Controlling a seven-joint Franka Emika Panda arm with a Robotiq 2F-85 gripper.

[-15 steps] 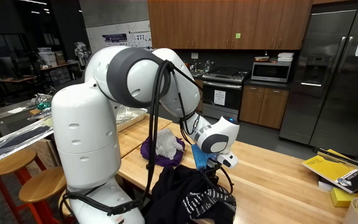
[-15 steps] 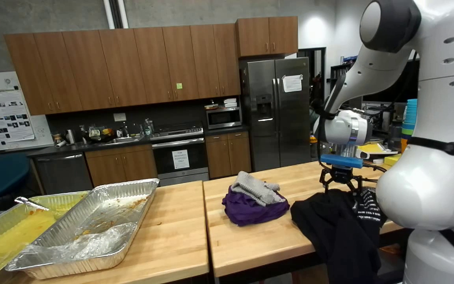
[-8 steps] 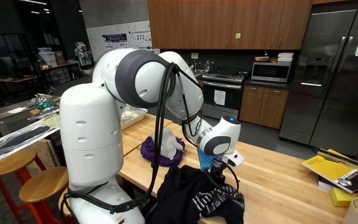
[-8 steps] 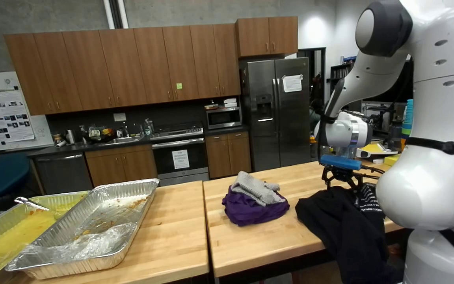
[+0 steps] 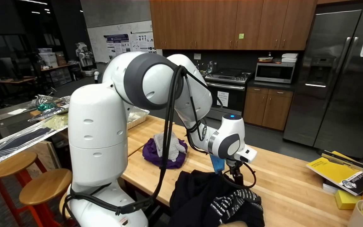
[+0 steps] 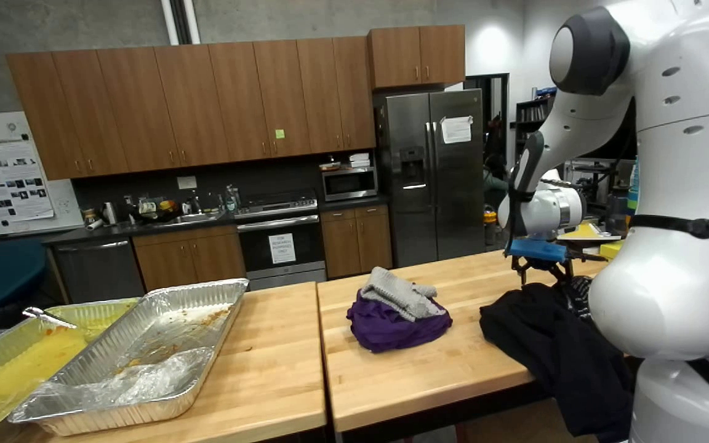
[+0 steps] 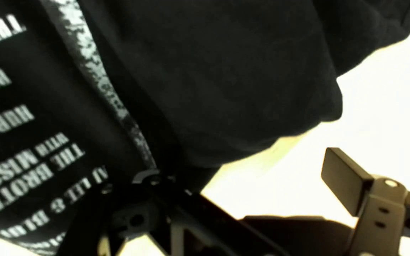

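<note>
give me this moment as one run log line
gripper: open; nearest: black printed cloth, contact unclear; cloth position: partly on table, hanging over edge; nearby: grey cloth on purple cloth

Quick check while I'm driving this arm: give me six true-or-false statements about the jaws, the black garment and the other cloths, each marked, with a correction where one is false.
1. White lettering shows on the black garment. True.
2. No part of the black garment hangs down. False: some of it hangs over the edge of the tabletop.
3. The gray cloth lies on top of the purple cloth. True.
4. The jaws are nearest to the gray cloth. False: the black garment is nearest.
5. The purple cloth touches the black garment. False: a gap with tabletop showing lies between them.
6. The jaws stand open. True.
</note>
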